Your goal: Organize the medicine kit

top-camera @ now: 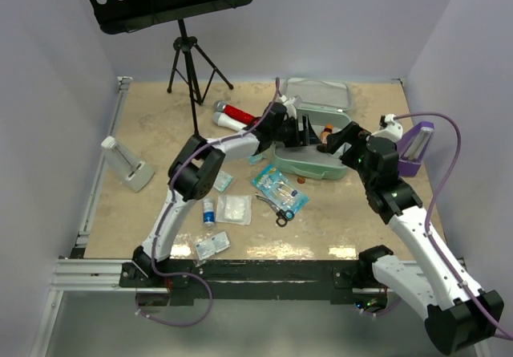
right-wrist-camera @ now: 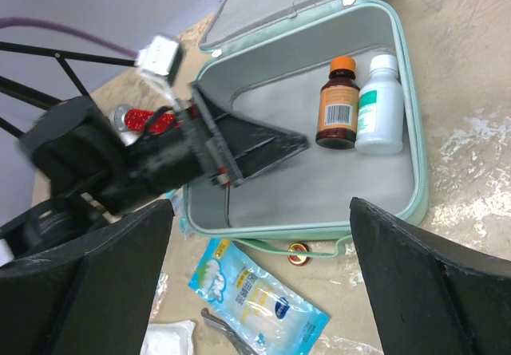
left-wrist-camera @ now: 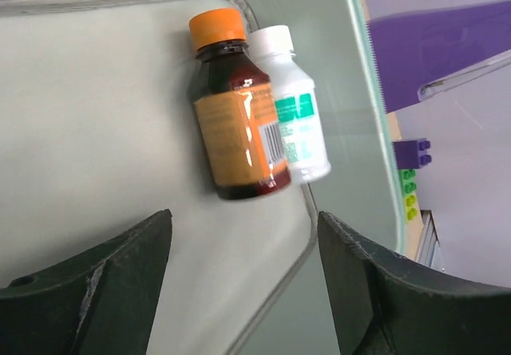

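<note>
The mint-green medicine kit lies open at the back middle, its lid folded back. Inside, an amber bottle with an orange cap and a white bottle lie side by side against the right wall. They also show in the left wrist view, amber and white. My left gripper is open and empty inside the kit, just short of the bottles. My right gripper is open and empty above the kit's right wall.
On the table before the kit lie a blue packet, a small round tin, scissors, gauze, a small bottle and flat packets. A red-and-white tube, purple stand, white stand and tripod surround.
</note>
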### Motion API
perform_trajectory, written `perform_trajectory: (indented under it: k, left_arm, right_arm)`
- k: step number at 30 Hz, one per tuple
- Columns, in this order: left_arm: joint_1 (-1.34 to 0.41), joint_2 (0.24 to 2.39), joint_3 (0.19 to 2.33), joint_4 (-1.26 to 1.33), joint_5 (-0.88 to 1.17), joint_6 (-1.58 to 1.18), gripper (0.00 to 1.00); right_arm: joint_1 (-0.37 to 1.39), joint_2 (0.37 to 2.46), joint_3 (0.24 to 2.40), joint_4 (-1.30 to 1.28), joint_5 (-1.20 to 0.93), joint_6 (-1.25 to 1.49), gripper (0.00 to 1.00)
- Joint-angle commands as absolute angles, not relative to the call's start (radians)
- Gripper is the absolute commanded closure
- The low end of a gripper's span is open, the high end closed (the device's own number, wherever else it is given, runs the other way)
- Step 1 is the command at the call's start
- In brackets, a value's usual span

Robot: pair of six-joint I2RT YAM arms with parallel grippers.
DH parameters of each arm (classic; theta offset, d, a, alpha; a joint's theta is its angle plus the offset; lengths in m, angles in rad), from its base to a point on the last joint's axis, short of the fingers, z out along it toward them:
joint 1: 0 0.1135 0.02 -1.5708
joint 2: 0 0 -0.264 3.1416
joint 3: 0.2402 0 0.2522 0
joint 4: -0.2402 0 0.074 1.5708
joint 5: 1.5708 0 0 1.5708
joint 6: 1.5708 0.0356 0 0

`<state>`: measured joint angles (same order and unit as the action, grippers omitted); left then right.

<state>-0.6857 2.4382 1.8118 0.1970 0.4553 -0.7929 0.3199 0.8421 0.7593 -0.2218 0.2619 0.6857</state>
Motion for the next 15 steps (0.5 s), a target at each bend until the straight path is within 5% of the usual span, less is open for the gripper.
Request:
perform_trajectory:
  k: [1, 15]
  left_arm:
    - [-0.647, 2.15, 1.671, 0.219, 0.419, -0.729, 0.21]
    - [-0.632, 1.401, 1.06, -0.285, -0.21, -0.716, 0.08]
  right_arm:
    - [0.319, 0.824, 0.77, -0.192, 0.298, 0.667, 0.02]
    - [0.321, 0.782, 0.683, -0.127, 0.218, 0.612, 0.06]
